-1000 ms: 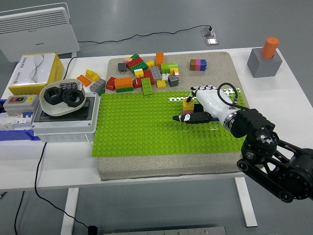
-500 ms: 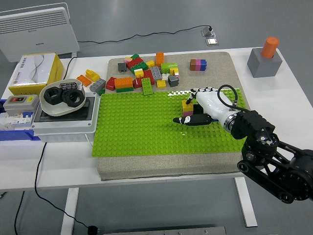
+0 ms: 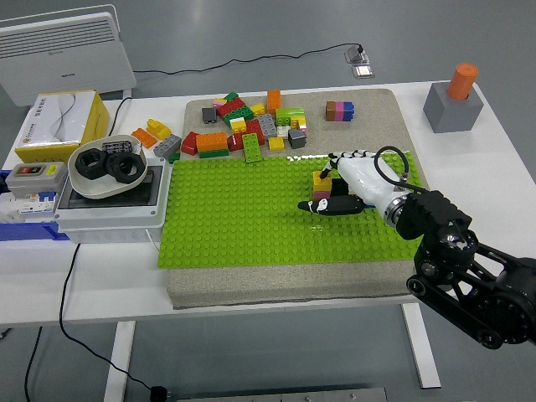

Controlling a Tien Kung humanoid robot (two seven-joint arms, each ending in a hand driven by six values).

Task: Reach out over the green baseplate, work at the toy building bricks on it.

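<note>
Right hand [image 3: 347, 186] reaches in over the green baseplate [image 3: 234, 226] from the lower right; its white-and-black fingers [image 3: 328, 205] are curled around a small stack of bricks [image 3: 322, 185], yellow on top with pink below, which stands on the baseplate's right half, inside the hand's grip; thumb lies low on the near side, the other fingers arch over the far side; loose bricks [image 3: 243, 127] lie heaped beyond the hand, off the plate, on the beige mat [image 3: 385, 113]; left arm not seen.
</note>
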